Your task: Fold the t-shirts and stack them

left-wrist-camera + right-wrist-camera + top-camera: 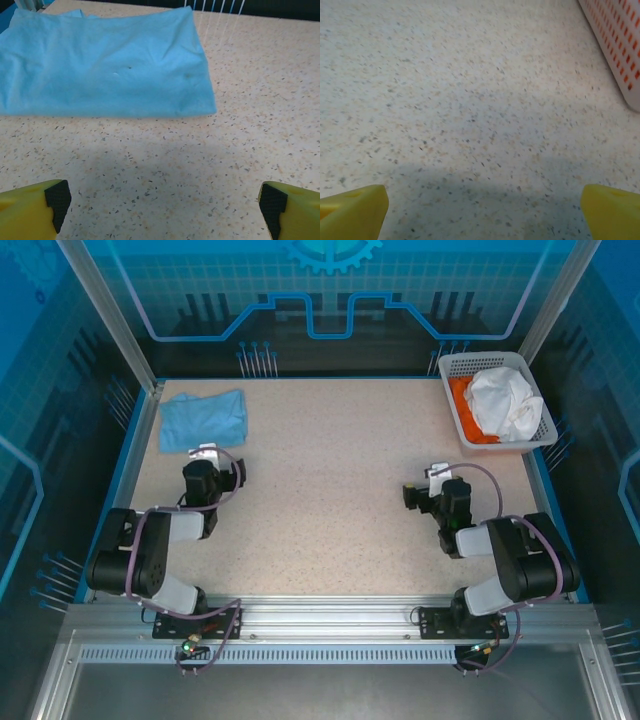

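Backdrop: blue-lit enclosure walls around a speckled beige counter (330, 530); arm bases sit at its near edge.
Blue t-shirt (105, 65): far-left corner of the counter, lying flat as a rough rectangle with a few wrinkles. No lettering shows, so the print is probably folded in or face down.
Why there: looks like the finished fold parked in a corner as the base of the stack, leaving the middle free for spreading.
Basket (480, 359): white lattice, far-right corner, standing on the counter; serves as the bin for unfolded shirts.
White t-shirt (508, 400): crumpled on top inside the basket, bunched above the rim.
Orange t-shirt (461, 398): under and beside the white one, showing along the basket's left side; its orange also shows through the lattice in the right wrist view.
Left hand (165, 200): jaws spread wide, nothing between them, low over bare counter. Points at the blue shirt's near edge, near it but apart.
Right hand (484, 205): jaws spread wide, empty, over bare counter; basket wall off to its far right, not touching.
Why open: neither hand carries anything, and both seem parked ready for the next pick.
Progress: judged as one shirt folded, two not yet taken out.
Next move: right hand is closer to the basket; likely lift the white shirt off the top and lay it out mid-counter.
Risk: white and orange are bunched together and may come out as one; a light basket could slide or tip.
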